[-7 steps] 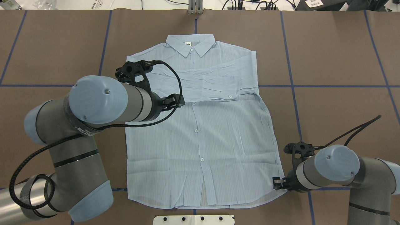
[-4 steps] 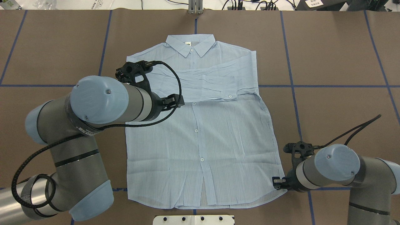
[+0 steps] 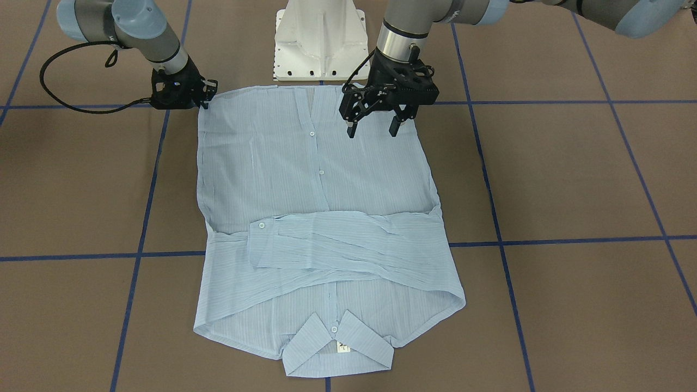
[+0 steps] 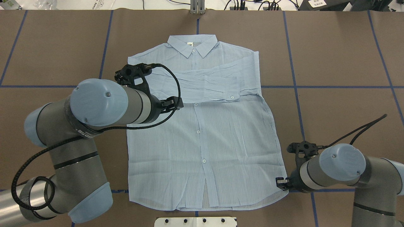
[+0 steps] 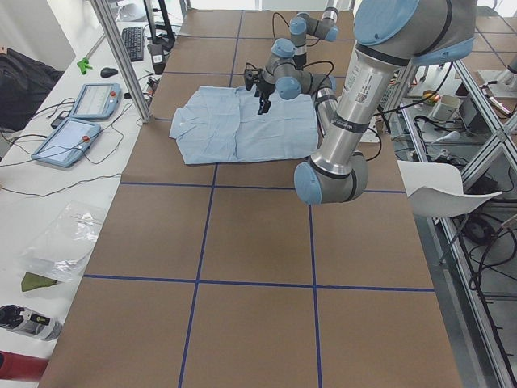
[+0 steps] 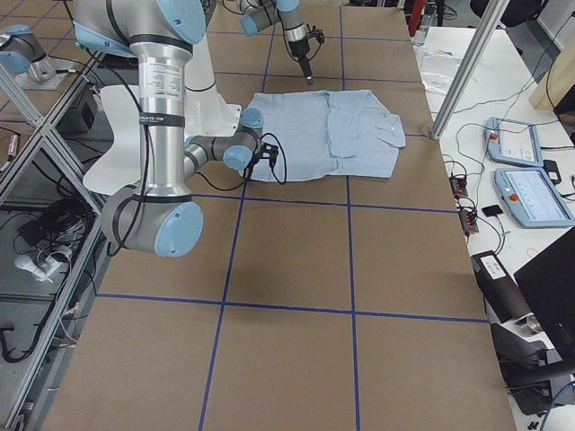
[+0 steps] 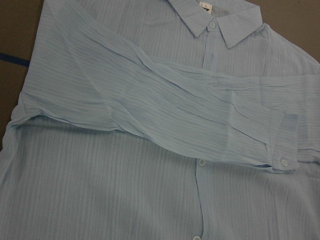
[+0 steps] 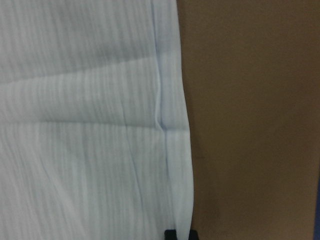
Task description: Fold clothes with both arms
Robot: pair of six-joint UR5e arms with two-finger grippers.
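The light-blue striped shirt (image 4: pixel 202 142) lies flat and buttoned on the brown table, collar (image 4: pixel 192 44) at the far side. Both sleeves are folded across its chest (image 3: pixel 348 239). My left gripper (image 3: pixel 371 132) hangs open a little above the shirt's left half (image 4: pixel 173 103), holding nothing. The left wrist view looks down on the crossed sleeves (image 7: pixel 165 120). My right gripper (image 3: pixel 206 91) sits low at the near right hem corner (image 4: pixel 281 184). In the right wrist view its fingertips (image 8: pixel 171 234) close on the shirt's side edge (image 8: pixel 175 125).
The white pedestal base (image 3: pixel 318 43) stands just in front of the shirt's hem. Blue tape lines (image 4: pixel 344 86) grid the brown table (image 4: pixel 347 56). Side benches hold tablets (image 5: pixel 89 101) and cables. Bare table lies on both sides of the shirt.
My left gripper has drifted slightly leftward and toward the near side over the shirt. The right gripper has barely shifted at the hem corner. The shirt has not moved.
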